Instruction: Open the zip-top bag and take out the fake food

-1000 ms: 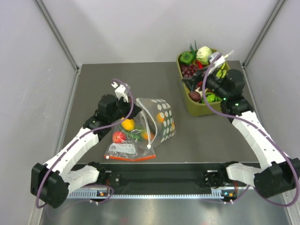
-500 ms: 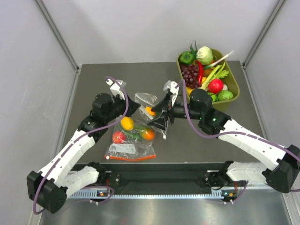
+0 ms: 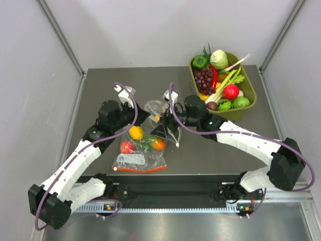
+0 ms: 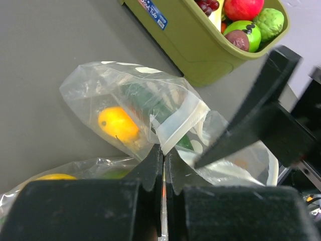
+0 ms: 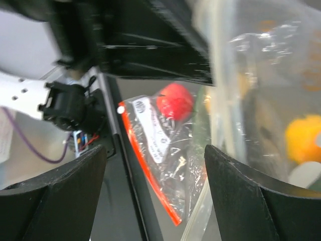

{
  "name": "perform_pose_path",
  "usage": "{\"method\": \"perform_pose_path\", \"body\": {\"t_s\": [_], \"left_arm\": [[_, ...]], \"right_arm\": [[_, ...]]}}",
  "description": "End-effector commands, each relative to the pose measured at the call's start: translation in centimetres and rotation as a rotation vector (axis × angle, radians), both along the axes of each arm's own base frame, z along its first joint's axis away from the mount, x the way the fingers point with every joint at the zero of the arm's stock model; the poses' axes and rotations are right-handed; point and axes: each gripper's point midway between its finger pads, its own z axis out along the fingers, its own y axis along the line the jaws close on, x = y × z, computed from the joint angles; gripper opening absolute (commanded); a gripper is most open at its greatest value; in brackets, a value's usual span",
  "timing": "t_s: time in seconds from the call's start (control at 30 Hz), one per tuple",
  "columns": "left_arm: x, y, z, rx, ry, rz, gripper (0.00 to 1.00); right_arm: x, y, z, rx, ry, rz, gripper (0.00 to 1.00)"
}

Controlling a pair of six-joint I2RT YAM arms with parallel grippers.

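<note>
Plastic zip-top bag (image 4: 150, 100), clear, crinkled: left gripper (image 4: 163, 156) clenched on it; right gripper (image 5: 154, 150) released.

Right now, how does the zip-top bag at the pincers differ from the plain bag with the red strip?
The zip-top bag is bunched up, its edge pinched in the left pincer; the plain bag lies flat, ungripped. The zip-top bag holds a yellow fruit and a dark green piece; the plain bag holds small round fruits. Both are clear plastic.
</note>
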Motion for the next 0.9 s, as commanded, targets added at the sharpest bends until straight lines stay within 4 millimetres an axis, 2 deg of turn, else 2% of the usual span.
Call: {"method": "perform_pose_path", "body": {"t_s": [0.0,0.2,0.3,0.4,0.5,0.53,0.67,0.77,0.87], "left_arm": [[-0.4,-0.3,3.6,-0.028,-0.119,-0.043,0.00],[-0.4,-0.4,3.0,-0.011,-0.116,-0.059,0.00],[-0.4,-0.7,2.9,-0.015,-0.123,-0.075,0.00],[-0.6,-1.1,3.4,-0.030,-0.141,-0.101,0.00],[-0.8,-1.5,3.6,-0.035,-0.146,-0.132,0.00],[-1.0,-1.6,3.6,-0.036,-0.149,-0.143,0.00],[-1.2,-1.6,3.9,-0.039,-0.160,-0.153,0.00],[-1.3,-1.7,4.3,-0.047,-0.172,-0.158,0.00],[-1.2,-1.7,4.4,-0.051,-0.168,-0.158,0.00]], "right_arm": [[3.3,-0.5,3.5,0.076,-0.054,-0.145,0.78],[5.3,-2.9,5.0,0.185,-0.040,-0.281,0.79],[6.5,-4.2,4.2,0.170,-0.028,-0.349,0.80],[7.3,-4.2,2.4,0.111,-0.014,-0.373,0.79],[7.9,-4.1,0.8,0.072,-0.001,-0.390,0.72],[8.2,-4.2,0.5,0.063,0.002,-0.400,0.67],[9.4,-5.0,-0.3,0.022,-0.016,-0.471,0.57],[9.4,-5.4,0.2,0.012,-0.042,-0.485,0.56],[7.9,-5.6,4.8,0.141,-0.097,-0.446,0.57]]}}
